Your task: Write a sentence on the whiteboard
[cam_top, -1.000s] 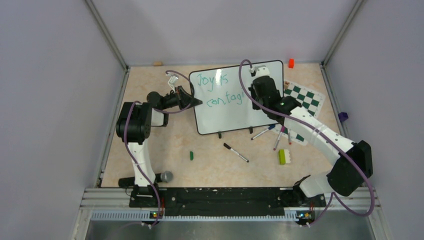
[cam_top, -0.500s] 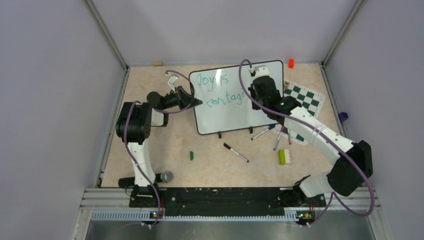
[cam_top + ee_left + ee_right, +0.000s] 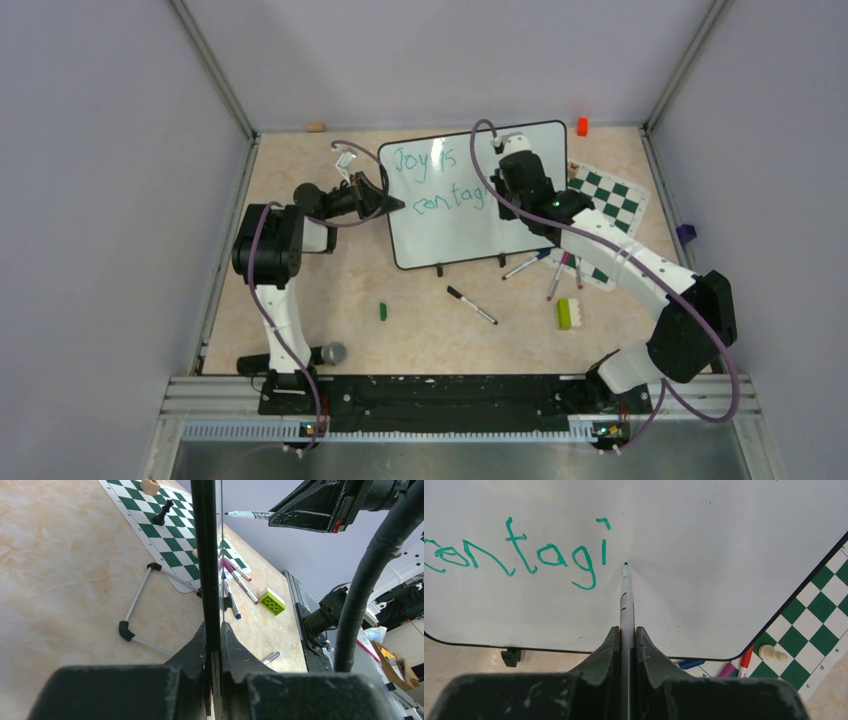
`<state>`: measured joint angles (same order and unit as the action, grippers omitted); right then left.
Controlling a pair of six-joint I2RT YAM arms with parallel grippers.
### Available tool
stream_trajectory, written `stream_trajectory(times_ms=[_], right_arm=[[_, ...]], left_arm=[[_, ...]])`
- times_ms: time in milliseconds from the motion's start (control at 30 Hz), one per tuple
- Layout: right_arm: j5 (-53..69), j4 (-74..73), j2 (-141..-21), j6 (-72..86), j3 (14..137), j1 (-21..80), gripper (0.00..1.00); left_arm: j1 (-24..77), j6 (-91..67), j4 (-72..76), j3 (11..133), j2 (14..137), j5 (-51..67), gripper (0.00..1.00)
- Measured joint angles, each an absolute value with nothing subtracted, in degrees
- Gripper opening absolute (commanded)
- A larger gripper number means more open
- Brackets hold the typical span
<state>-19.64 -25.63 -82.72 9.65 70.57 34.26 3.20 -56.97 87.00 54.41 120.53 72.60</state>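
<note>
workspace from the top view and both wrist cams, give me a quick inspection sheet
surface: beige marbled tabletop, no spills seen
job's things: whiteboard propped up on its feet; teal sentence reads "Joy is contagi", unfinished
clutter: chess mat with pieces, loose markers, lime brick, orange block
grippers: left pincer shut on the whiteboard's edge; right pincer shut on a marker, tip at the board right of the last letter
cables: purple cables loop along both arms, no snag seen
surroundings: plain grey walls, cluttered room beyond the rail
</note>
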Motion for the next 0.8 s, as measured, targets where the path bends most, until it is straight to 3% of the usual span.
stream_trajectory(times_ms=[800], right_arm=[[-19.84,-24.88,-85.95,9.45,73.32,34.26,0.00]], left_arm=[[3.20,-57.06,86.87,54.41,120.53,72.55,0.00]])
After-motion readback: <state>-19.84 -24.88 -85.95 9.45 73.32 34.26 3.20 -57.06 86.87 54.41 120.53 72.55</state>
